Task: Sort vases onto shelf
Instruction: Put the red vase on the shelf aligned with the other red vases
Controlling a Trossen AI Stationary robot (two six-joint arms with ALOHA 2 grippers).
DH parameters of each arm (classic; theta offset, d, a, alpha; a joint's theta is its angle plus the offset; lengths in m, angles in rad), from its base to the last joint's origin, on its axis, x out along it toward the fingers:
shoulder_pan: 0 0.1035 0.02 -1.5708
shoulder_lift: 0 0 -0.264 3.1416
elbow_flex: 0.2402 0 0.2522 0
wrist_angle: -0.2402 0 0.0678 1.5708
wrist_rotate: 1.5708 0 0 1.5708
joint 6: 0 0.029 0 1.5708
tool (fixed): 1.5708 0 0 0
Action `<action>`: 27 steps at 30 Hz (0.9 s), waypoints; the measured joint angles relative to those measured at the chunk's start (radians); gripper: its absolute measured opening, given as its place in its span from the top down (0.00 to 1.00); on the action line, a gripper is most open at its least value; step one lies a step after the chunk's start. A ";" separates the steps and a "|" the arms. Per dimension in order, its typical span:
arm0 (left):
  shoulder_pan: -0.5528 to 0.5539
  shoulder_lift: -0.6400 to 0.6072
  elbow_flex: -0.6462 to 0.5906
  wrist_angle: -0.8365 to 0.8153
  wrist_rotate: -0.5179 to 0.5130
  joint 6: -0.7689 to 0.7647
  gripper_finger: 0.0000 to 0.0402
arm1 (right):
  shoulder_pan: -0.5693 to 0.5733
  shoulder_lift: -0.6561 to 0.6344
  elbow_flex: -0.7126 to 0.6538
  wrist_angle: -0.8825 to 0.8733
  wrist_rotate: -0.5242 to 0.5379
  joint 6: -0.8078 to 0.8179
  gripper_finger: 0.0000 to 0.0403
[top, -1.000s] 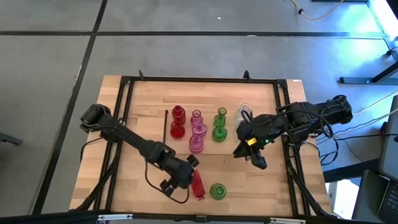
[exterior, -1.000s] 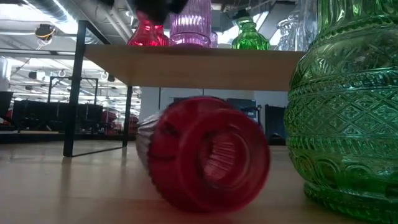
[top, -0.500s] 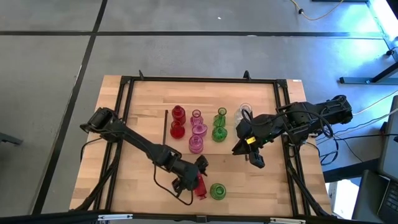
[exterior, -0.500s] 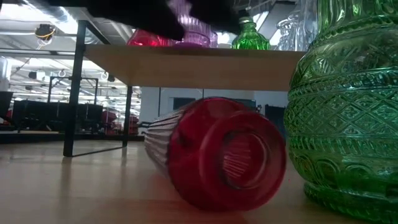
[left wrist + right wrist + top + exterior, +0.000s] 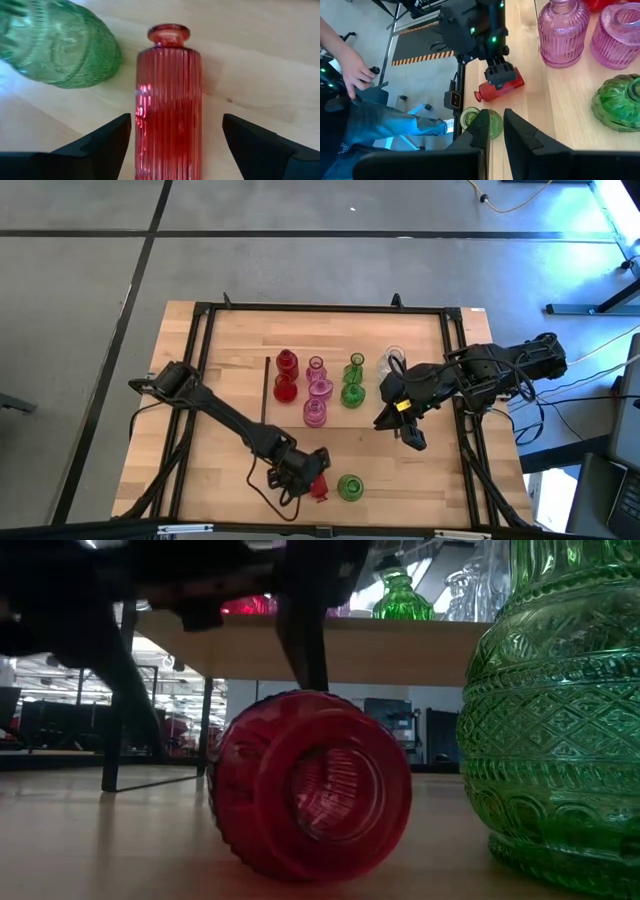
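Two vases are off the shelf (image 5: 240, 350) on the table's near edge, a toppled red vase (image 5: 320, 486) between the left gripper's (image 5: 312, 477) spread fingers and a green vase (image 5: 350, 487) beside it, while the right gripper (image 5: 413, 439) is hovering, fingers together.

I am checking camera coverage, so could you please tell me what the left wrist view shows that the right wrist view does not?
Only the left wrist view shows the left gripper open, fingers either side of the lying red vase, not touching. Only the right wrist view shows the pink vases, a person's hand and the right gripper. Both show the red vase and the green vase beside it.
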 joint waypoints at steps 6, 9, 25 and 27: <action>-0.020 0.043 0.000 0.002 -0.126 0.038 0.23 | 0.001 0.000 0.000 0.000 0.000 0.000 0.90; -0.015 0.048 0.010 0.002 -0.149 0.038 0.23 | 0.001 0.000 0.000 0.000 0.000 0.000 0.90; 0.023 0.173 0.183 -0.265 -0.042 -0.139 0.41 | 0.000 0.000 0.000 0.001 0.008 -0.002 0.90; 0.030 0.175 0.192 -0.269 -0.039 -0.153 0.41 | 0.000 0.000 0.000 0.000 0.006 -0.002 0.90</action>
